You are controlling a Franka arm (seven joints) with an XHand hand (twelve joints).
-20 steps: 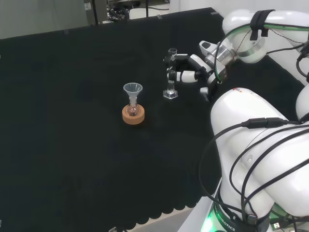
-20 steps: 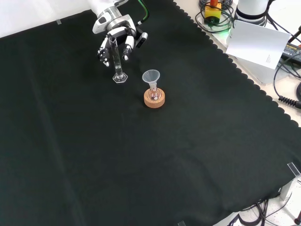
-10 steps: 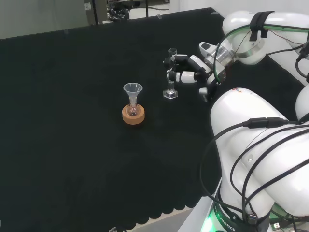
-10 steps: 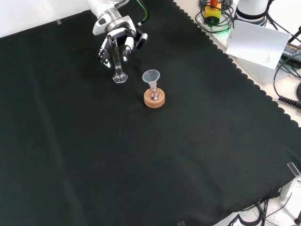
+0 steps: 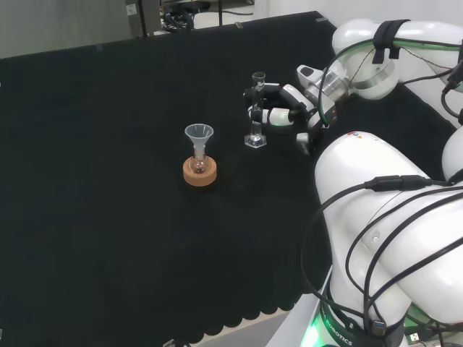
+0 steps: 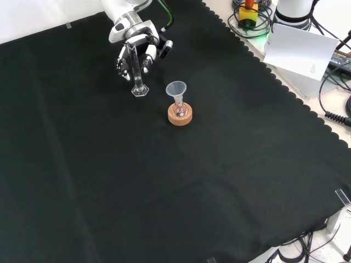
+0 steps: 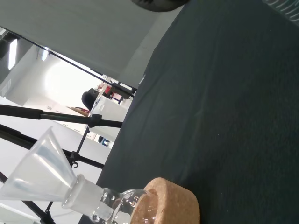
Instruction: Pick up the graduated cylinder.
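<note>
The graduated cylinder [image 5: 255,110] stands upright on its clear base on the black worktop [image 5: 108,144], in the head view just right of a small flask with a funnel [image 5: 199,148] on a cork ring [image 5: 200,172]. The hand [image 5: 286,105] reaches in from the right at mid-height of the tube, its fingers [image 5: 262,114] curling about it; whether they already touch the glass I cannot tell.

In the front view the graduated cylinder [image 6: 135,71] rises in front of the hand [image 6: 134,46], which comes down from the top, with fingers [image 6: 122,61] bent on either side of the tube, part closed around it. The base still looks to sit on the worktop [image 6: 219,164], with the cork ring [image 6: 180,115] near its lower right.

The wrist view looks past the palm at the funnel [image 7: 39,168] and cork ring [image 7: 170,203], close and large.

The tube is thin, light, smooth and breakable, tall on a narrow foot, so it likely tips easily. Mid-height on the tube seems the sensible place to hold it, lifting straight up.
</note>
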